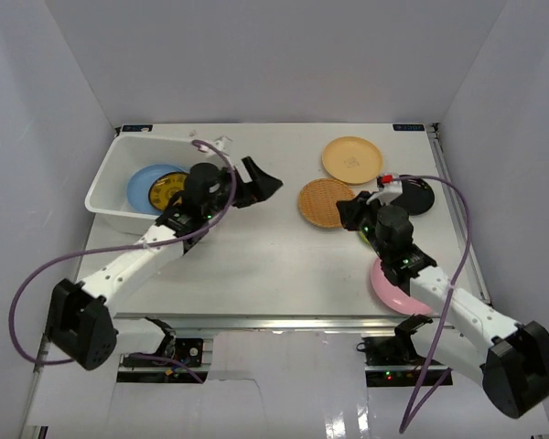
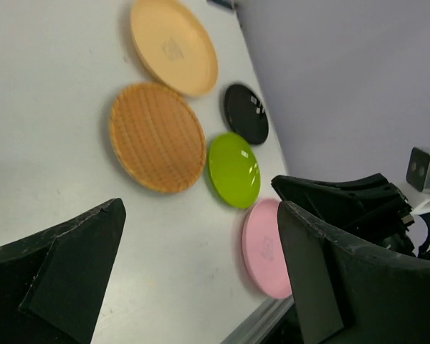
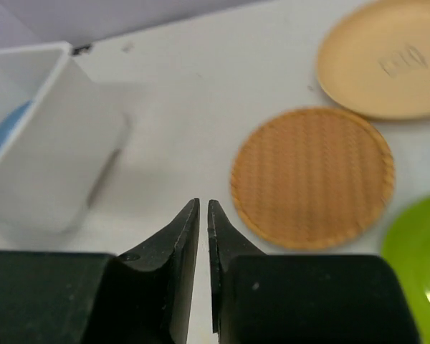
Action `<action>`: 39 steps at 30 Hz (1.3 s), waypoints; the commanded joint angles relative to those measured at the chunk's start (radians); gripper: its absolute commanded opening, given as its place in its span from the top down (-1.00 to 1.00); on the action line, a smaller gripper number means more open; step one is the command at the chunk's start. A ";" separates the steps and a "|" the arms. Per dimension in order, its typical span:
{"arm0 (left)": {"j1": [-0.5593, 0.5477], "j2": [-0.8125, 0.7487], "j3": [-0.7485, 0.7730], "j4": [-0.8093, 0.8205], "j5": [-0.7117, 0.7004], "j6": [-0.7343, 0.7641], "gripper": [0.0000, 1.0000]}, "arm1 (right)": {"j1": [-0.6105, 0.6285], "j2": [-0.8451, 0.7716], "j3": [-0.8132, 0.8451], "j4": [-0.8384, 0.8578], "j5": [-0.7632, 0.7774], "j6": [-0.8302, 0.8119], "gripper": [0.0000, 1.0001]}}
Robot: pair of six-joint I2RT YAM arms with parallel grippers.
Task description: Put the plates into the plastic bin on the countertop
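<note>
white rectangular bin [image 1: 105, 190], long axis left-right, upper left | round woven-look plate [image 3: 312, 175] | left gripper [image 2: 201, 218] spread | right gripper [image 3: 203, 206] pressed together

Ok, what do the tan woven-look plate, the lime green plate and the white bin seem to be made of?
Tan woven-look plate: likely rigid plastic, matte, with a regular basket-weave pattern; real weave not excluded. Lime green plate: glossy plastic, going by its sharp white highlights. White bin: smooth plastic, thin even walls, rounded corners.
</note>
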 commanded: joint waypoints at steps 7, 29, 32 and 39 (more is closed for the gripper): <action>-0.183 0.460 0.178 0.006 -0.278 0.025 -0.79 | -0.282 -0.190 -0.162 -0.151 -0.119 0.056 0.42; -0.166 0.959 0.363 0.153 -0.177 -0.066 -0.09 | -0.339 -0.213 -0.226 -0.088 -0.289 0.092 0.35; -0.159 0.962 0.347 0.170 -0.180 -0.069 0.27 | -0.337 -0.187 -0.218 -0.071 -0.300 0.093 0.35; -0.136 0.881 0.236 0.200 -0.191 -0.073 1.00 | -0.337 -0.074 -0.172 -0.011 -0.311 0.138 0.34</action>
